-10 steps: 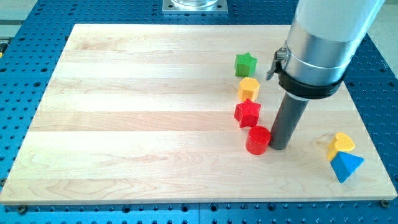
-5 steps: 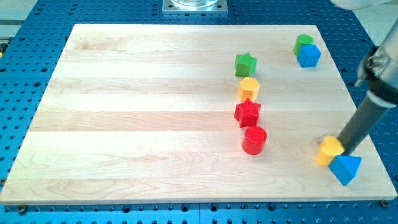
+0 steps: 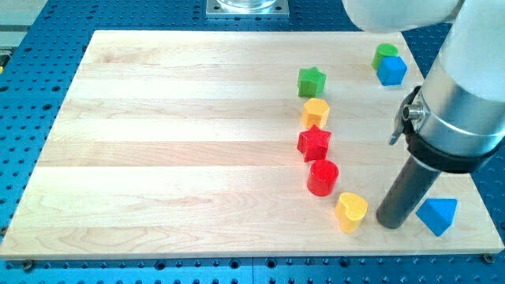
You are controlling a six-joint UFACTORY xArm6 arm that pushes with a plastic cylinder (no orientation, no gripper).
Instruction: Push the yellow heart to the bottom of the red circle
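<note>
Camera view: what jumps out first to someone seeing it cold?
The big silver arm at the view's right, ending in a dark rod whose tip rests on the pale wooden board between the yellow heart block and the blue triangular block. Next, the tight column of blocks mid-board: green star, yellow hexagon, red star, red circle, with the heart just below-right of the circle.

- No readable text, labels, brands, numbers or signs anywhere in the camera view.
- Wooden board (image 3: 158, 142): plain grain, unmarked.
- Coloured blocks: bare faces, no lettering.
- Arm housing: no visible marking.
</note>
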